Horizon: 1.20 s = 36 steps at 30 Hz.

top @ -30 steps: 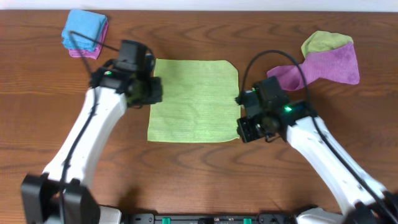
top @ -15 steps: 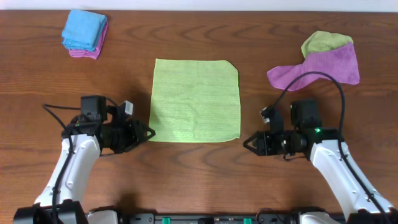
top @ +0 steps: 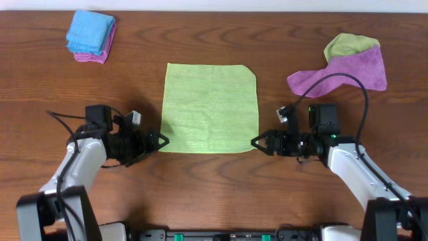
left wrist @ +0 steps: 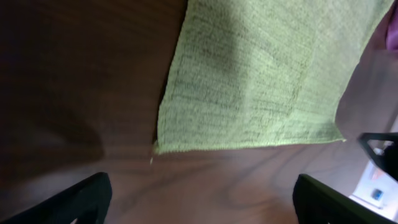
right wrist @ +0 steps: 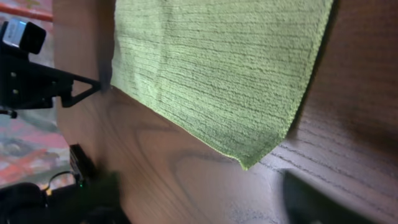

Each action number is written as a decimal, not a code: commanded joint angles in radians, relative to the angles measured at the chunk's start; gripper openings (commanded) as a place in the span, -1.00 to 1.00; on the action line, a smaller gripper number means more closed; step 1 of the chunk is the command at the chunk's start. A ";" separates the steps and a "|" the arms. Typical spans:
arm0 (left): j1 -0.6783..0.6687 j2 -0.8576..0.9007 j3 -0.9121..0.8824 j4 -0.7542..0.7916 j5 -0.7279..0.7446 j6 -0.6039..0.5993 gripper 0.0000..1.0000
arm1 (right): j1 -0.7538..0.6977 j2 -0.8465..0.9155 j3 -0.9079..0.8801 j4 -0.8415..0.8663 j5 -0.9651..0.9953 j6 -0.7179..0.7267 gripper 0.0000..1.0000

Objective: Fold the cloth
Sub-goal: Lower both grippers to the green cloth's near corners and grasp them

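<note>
The cloth (top: 210,107) lies flat and spread out as a lime-green square in the middle of the table. My left gripper (top: 160,141) points right, just short of the cloth's near-left corner. In the left wrist view the left gripper (left wrist: 202,205) is open over bare wood, the cloth (left wrist: 261,74) ahead of it. My right gripper (top: 257,142) points left at the near-right corner. The right gripper (right wrist: 205,205) is open too, and the corner of the cloth (right wrist: 245,163) lies just ahead of its jaws. Neither gripper holds anything.
A folded blue cloth on a pink one (top: 90,32) sits at the far left. A purple cloth (top: 348,72) lies over a yellower-green cloth (top: 349,44) at the far right. The table's near edge runs close behind both arms.
The left arm has swung from the cloth's side down to its near-left corner. Both grippers have opened. The right gripper has stayed near its corner. The cloth has not moved.
</note>
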 commanded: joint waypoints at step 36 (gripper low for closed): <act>0.000 0.263 -0.006 0.097 0.126 -0.020 0.97 | -0.016 0.268 -0.006 0.136 -0.094 0.043 0.40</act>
